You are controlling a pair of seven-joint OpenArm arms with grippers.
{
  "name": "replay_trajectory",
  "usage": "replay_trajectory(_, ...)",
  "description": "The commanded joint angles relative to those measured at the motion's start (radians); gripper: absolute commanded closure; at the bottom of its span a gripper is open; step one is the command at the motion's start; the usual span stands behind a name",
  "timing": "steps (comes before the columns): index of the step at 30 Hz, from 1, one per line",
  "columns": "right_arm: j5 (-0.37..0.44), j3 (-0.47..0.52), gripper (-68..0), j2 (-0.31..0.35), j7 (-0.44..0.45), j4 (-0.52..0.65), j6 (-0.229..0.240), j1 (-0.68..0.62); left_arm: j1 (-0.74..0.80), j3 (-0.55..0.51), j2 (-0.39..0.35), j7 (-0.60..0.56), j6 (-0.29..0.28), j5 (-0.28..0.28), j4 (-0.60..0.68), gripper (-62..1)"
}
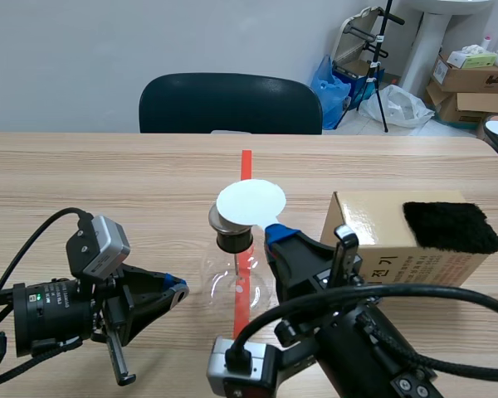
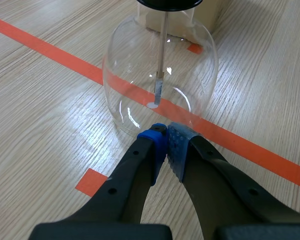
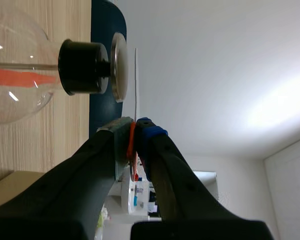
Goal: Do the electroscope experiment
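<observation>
— Item one, the task's thing?
— Electroscope [image 1: 232, 278]: clear glass flask, upright on the orange tape line [image 1: 246, 164] at mid-table. Black stopper [image 1: 233, 240] in the neck, metal cap [image 1: 219, 219] on top. A thin rod [image 2: 162, 45] hangs inside, with a small strip at its end.

— Item two?
— White disc [image 1: 251, 201], held flat just over the metal cap. The right wrist view shows it edge-on, with a thin gap to the cap.

— Held by?
— Right gripper [image 1: 274, 234], fingers clamped on the disc's near edge.

— The other claw?
— Left gripper [image 1: 179, 288], low on the table beside the flask. Its pads are pressed together with nothing between them. The tips sit just beside the glass wall; whether they touch it cannot be told.

— Surroundings?
— Cardboard box [image 1: 373, 249] on the table near the flask, behind the right gripper, with a black furry cloth [image 1: 451, 225] lying on top of it. Dark chair [image 1: 230, 104] at the table's far edge.
</observation>
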Motion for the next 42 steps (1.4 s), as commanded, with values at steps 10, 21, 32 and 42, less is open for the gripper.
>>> replay_trajectory(10,-0.001,0.006,-0.9,0.005,0.054,0.009,-0.011,0.006,-0.001,-0.002,0.005,-0.014,-0.004,-0.011,0.014,-3.8)
replay_trajectory(21,-0.001,0.006,-0.9,0.005,0.054,0.009,-0.011,0.006,-0.001,-0.002,0.005,-0.014,-0.004,-0.011,0.014,-3.8)
replay_trajectory(32,-0.001,0.006,-0.9,0.005,0.054,0.009,-0.011,0.006,-0.001,-0.002,0.005,-0.014,-0.004,-0.011,0.014,-3.8)
replay_trajectory(42,-0.001,0.006,-0.9,0.005,0.054,0.009,-0.011,0.006,-0.001,-0.002,0.005,-0.014,-0.004,-0.011,0.014,-3.8)
